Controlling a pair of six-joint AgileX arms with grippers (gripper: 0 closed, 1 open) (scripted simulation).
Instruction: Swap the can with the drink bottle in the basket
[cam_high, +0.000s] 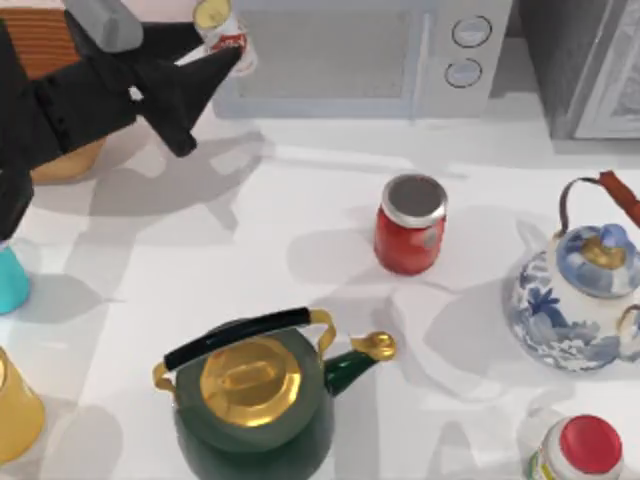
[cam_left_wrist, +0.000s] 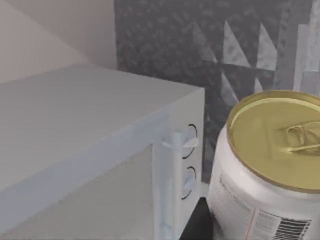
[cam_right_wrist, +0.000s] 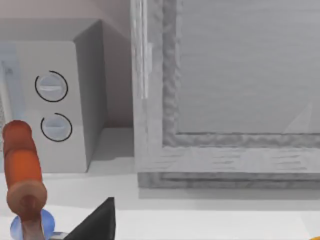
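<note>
Drink can (cam_high: 225, 35) clenched in left hand (cam_high: 232, 52), lifted clear beside basket (cam_high: 50, 60), in front of microwave (cam_high: 350, 55); likely carried out to free space. Teal can (cam_high: 12, 280) waiting on bench (cam_high: 300, 200) below basket.

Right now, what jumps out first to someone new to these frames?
The left pincer at the top view's upper left holds the drink can up in front of the microwave. Nearest the front stands a dark green kettle with a gold lid. A blue-and-white teapot sits at the right edge.
</note>
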